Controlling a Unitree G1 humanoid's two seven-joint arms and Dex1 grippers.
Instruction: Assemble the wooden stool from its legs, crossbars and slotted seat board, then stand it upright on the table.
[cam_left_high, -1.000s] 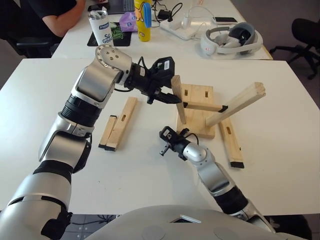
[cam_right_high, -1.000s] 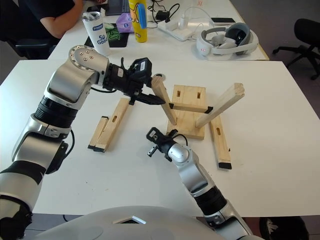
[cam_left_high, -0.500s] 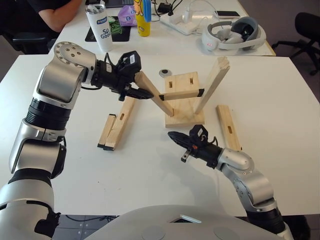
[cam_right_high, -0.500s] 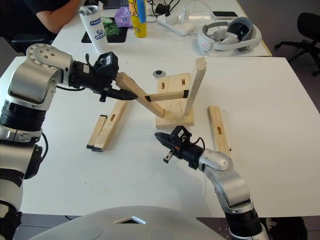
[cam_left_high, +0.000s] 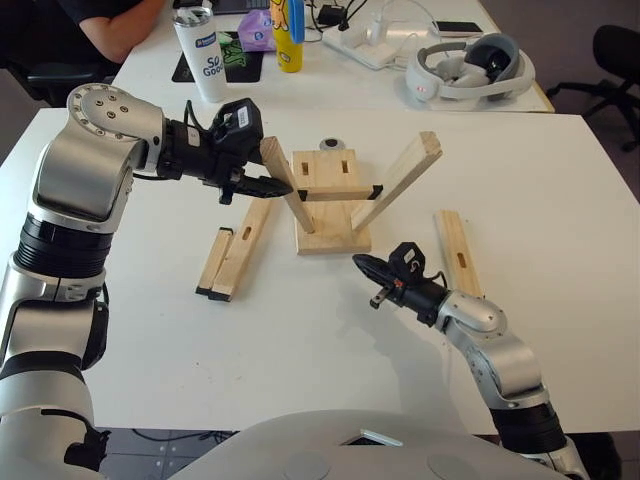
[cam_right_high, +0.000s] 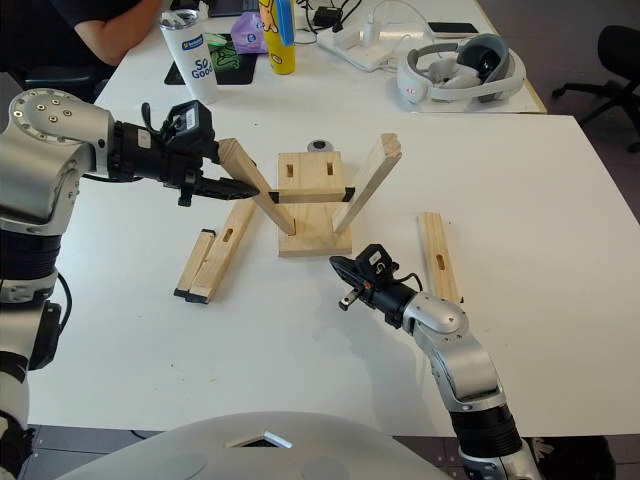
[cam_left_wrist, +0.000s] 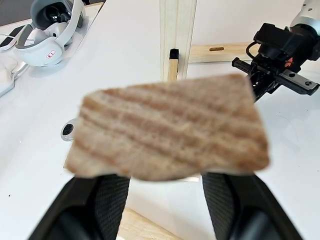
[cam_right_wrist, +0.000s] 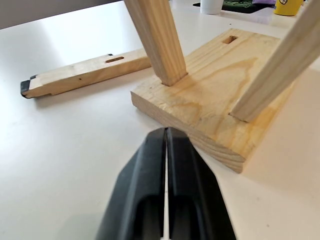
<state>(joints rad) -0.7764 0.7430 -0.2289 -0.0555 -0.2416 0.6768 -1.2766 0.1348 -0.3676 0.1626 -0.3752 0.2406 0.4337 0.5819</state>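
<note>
Flat on the table (cam_left_high: 560, 200), underside up: the seat board (cam_left_high: 330, 238); long axis away from the robot, two open slots at the far end waiting for the second frame. Planted in the near end, a left leg (cam_left_high: 298, 210) and a right leg (cam_left_high: 395, 185), splayed into a V with tops leaning out to either side; bridged across, side to side and about level, by a crossbar (cam_left_high: 340, 193).

Clamped on the upper part of the left leg – the left gripper (cam_left_high: 268, 185), fingers closed around the wood, end grain right up against the wrist camera; a dragging hold, pulling the half-seated frame and the board with it to the robot's left.

Low over the table near the board's front edge, tip aimed at it but not touching: the right gripper (cam_left_high: 365, 265), pressed shut on nothing; looks placed to brace or nudge the board as the frame drags it.

Further out, parked for the next frame: a pair of loose pieces (cam_left_high: 235, 250) side by side to the robot's left of the board, lengthwise away from the robot; a loose leg (cam_left_high: 457, 255) to the right, lying much the same way, slot up.
</note>
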